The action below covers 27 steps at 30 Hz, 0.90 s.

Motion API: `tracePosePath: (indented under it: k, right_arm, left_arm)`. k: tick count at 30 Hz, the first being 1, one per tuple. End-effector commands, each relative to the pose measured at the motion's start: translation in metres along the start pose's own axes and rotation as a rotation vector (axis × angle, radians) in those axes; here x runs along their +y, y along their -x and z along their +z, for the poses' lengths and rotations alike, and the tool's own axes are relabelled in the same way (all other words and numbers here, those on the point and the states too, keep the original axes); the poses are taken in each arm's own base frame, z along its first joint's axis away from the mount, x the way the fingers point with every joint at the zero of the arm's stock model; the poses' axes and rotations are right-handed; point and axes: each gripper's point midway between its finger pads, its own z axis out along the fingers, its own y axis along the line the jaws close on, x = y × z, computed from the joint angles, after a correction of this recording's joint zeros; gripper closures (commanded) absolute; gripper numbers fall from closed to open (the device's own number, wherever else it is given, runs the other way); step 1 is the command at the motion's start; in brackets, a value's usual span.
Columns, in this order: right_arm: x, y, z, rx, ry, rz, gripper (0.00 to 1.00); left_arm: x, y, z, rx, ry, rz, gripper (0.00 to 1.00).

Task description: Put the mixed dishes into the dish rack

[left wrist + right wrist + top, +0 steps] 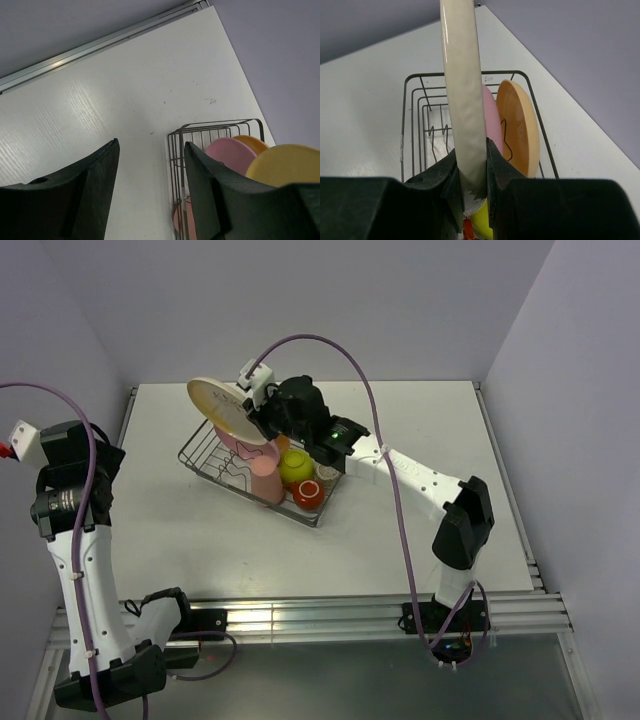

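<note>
L gripper (151,150): fingers spread, nothing betw. them; up by the left edge of the table (450,490), clear of the job.
Rack (200,452): on table's left half, nearer far edge than near edge.
Already in: pink plate (491,112) & orange plate (520,130) stood on edge side by side; yellow bowl (295,467) & red mug (308,493) at rack's near-right end.
Cream plate (222,405): in the air over rack's far-left end, tilted, not yet in the wires.
R gripper (471,175): pinched on cream plate's rim, plate edge-on betw. fingers.
Step (judged): slotting the cream plate.
How: stand plate upright, parallel w/ pink plate; aim for a free wavy divider on pink plate's open side; lower slow, let go only once rim sat in the wires.
Risk: edge could clip pink plate or ride a wire & tip.
</note>
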Motion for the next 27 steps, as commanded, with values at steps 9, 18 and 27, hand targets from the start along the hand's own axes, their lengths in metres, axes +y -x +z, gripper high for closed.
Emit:
tracePosePath:
  k: [9, 18, 27]
  right_arm:
    - [-0.002, 0.100, -0.003, -0.293, -0.078, -0.009, 1.00]
    - [0.007, 0.087, 0.018, -0.259, -0.082, -0.028, 1.00]
    - [0.010, 0.063, 0.040, -0.210, -0.098, -0.067, 1.00]
  left_arm:
    - [-0.009, -0.006, 0.003, 0.009, -0.059, -0.013, 0.41]
    - [-0.006, -0.011, 0.004, 0.019, -0.061, 0.000, 0.41]
    - [-0.007, -0.018, 0.007, 0.038, -0.071, -0.002, 0.41]
